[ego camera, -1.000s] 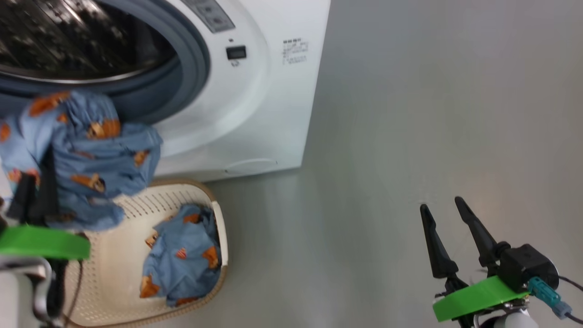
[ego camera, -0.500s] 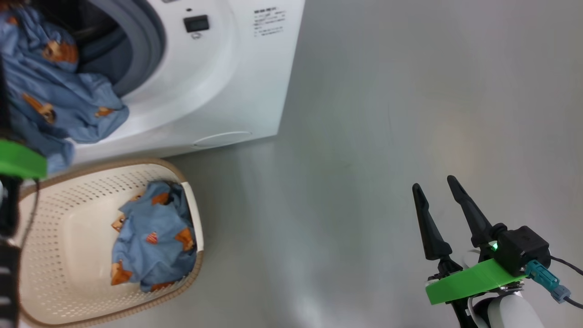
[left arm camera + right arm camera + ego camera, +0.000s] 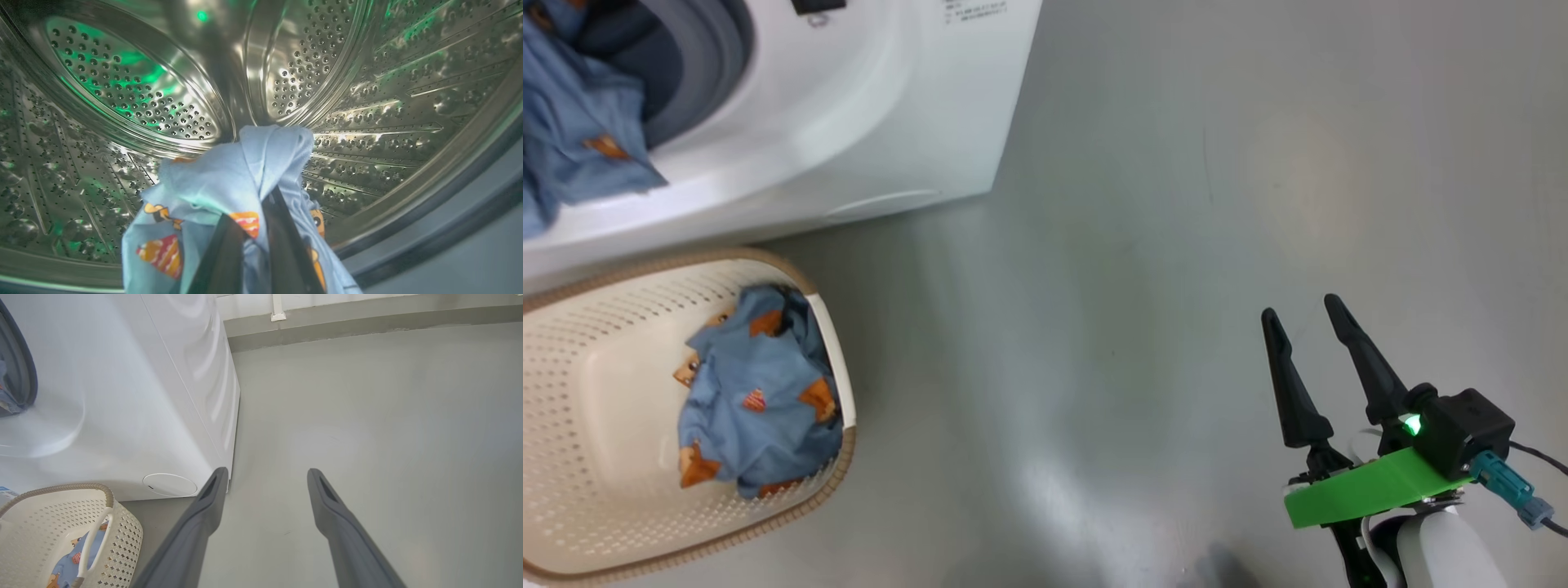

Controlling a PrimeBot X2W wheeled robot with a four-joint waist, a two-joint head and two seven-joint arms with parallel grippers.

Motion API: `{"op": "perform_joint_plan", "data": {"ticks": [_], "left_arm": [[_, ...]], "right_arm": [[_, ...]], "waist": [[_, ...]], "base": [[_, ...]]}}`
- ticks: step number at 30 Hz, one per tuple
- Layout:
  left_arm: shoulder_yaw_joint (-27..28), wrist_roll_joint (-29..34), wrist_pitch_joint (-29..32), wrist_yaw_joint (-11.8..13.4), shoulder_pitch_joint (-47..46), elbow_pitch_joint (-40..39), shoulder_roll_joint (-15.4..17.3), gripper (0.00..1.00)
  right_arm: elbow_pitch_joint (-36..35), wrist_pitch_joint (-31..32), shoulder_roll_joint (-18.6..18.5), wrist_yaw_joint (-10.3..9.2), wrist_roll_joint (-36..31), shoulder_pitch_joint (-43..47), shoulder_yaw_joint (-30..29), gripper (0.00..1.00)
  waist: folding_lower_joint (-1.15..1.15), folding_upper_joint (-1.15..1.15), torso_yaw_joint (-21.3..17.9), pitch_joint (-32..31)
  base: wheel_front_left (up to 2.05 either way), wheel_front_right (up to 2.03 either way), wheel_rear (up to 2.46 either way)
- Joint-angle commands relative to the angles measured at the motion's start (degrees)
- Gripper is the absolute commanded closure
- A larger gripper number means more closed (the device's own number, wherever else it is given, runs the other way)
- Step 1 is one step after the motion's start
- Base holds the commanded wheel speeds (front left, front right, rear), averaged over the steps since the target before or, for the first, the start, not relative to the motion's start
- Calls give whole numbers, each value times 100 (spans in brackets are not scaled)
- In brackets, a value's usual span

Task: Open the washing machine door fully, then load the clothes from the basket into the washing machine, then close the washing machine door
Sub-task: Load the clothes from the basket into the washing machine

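In the left wrist view, my left gripper is inside the perforated steel drum of the washing machine. It is shut on a light-blue piece of the clothes, which bunches around its fingers. In the head view, blue fabric drapes over the grey gasket and the lip of the opening. Another piece of clothes lies in the cream basket on the floor in front of the machine. My right gripper hangs open and empty over bare floor, far to the right. The washing machine door is out of view.
Grey floor stretches to the right of the machine. In the right wrist view, the machine's white side with its round flap and the basket rim stand left of my open right gripper. A wall base runs behind.
The head camera has swung, shifting the whole picture up and left. The held blue cloth has gone from above the basket into the machine's opening. The right gripper stays open.
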Motion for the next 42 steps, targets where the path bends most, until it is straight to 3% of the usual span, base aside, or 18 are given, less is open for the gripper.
{"op": "perform_joint_plan", "data": {"ticks": [1,8,17,26,29,30,31,32,42], "left_arm": [[93,-55,3,-5,-255,-23,332,100],[-93,-140,-162,-11,-850,390,335,100],[-229,73,-765,-6,-1520,797,594,100],[84,569,-842,103,-1636,-386,618,100],[228,590,-843,95,-1477,-364,528,100],[259,587,-843,88,-1439,-331,501,75],[286,594,-843,80,-1399,-293,485,60],[305,582,-843,74,-1348,-195,454,0],[294,586,-844,21,-1205,269,257,0]], "right_arm": [[-143,-68,-16,9,80,-16,159,0],[-181,-69,-16,9,152,-172,245,0],[-161,-69,-16,9,253,-305,415,0],[-157,-69,-16,9,329,-397,459,0],[-127,-69,-16,9,338,-414,467,0],[-119,-69,-16,9,344,-417,467,0],[-112,-69,-16,9,345,-419,468,0],[-101,-69,-16,9,344,-415,463,0],[-10,-69,-16,9,270,-399,380,0]], "waist": [[0,0,-43,245],[0,0,-64,639],[0,0,-139,961],[0,0,-196,1123],[0,0,-195,1099],[0,0,-194,1089],[0,0,-194,1072],[0,0,-185,1046],[0,0,-30,772]], "base": [[0,0,0],[0,0,0],[0,0,0],[0,0,0],[0,0,0],[0,0,0],[0,0,0],[0,0,0],[0,0,0]]}}
